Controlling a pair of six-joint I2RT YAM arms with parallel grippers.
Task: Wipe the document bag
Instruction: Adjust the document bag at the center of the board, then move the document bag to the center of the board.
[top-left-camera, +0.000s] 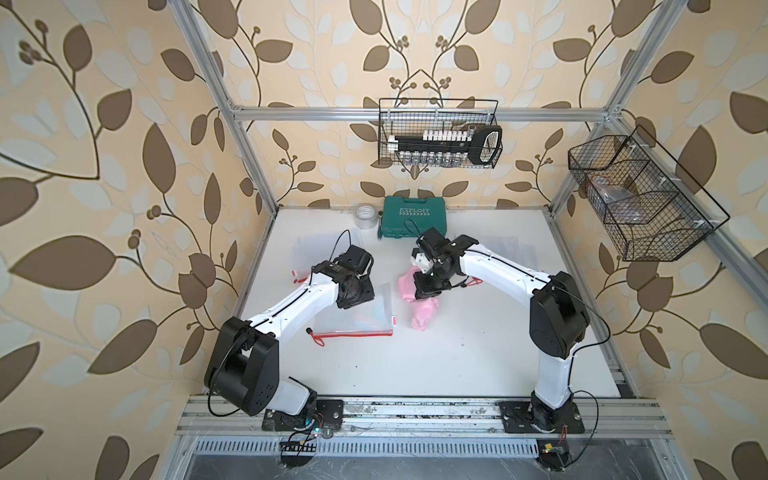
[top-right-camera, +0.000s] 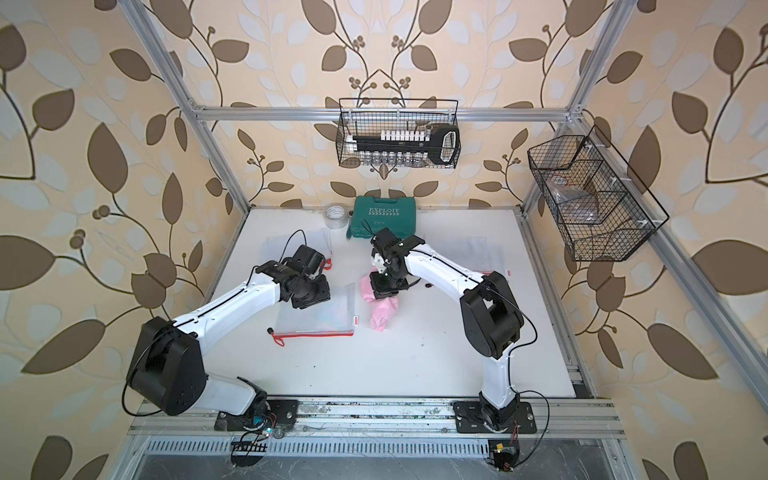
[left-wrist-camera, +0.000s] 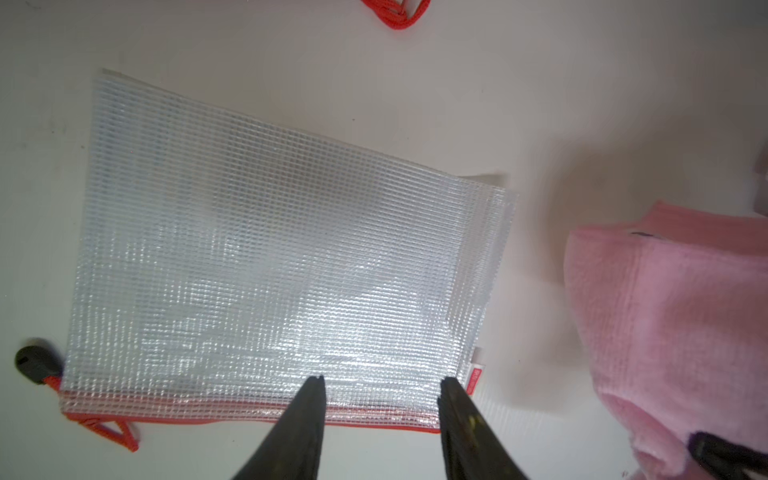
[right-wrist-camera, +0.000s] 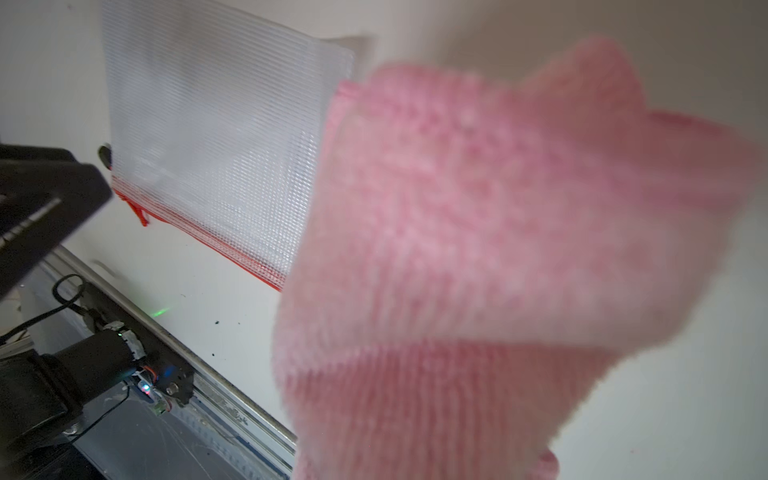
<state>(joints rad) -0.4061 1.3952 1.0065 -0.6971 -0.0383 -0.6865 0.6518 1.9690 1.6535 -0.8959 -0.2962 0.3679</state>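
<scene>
- Lying flat on the white table (top-left-camera: 457, 365), the translucent, grid-textured plastic document bag (top-left-camera: 357, 311) (top-right-camera: 322, 309) sits in front of the left arm, with its red zipper edge turned toward the robot's bases.
- A thin red cord loop (top-left-camera: 318, 340) with a small black bead trails onto the table from the zipper's left end.
- The left gripper (left-wrist-camera: 382, 380) hangs over the document bag (left-wrist-camera: 270, 270) close to the zipper edge. Its two dark fingers (left-wrist-camera: 307, 419) are parted a moderate way with nothing between them. Their tips do not touch the plastic.
- The right gripper (top-left-camera: 426, 293) is clamped on a fluffy pink cloth (top-left-camera: 422, 318) (top-right-camera: 384, 313), which droops from it in folds just beside the bag's right edge.
- In the right wrist view the pink cloth (right-wrist-camera: 498, 249) fills most of the picture and hides the fingers. The document bag (right-wrist-camera: 216, 145) shows behind it.
- In the left wrist view the pink cloth (left-wrist-camera: 673, 332) is apart from the bag, with bare table between them.
- At the table's far edge stands a green plastic tool case (top-left-camera: 413, 216), and a roll of clear tape (top-left-camera: 365, 214) lies just beside it.
- Two black wire baskets (top-left-camera: 440, 133) (top-left-camera: 640, 195) hang on the frame, one at the back and one on the right.
</scene>
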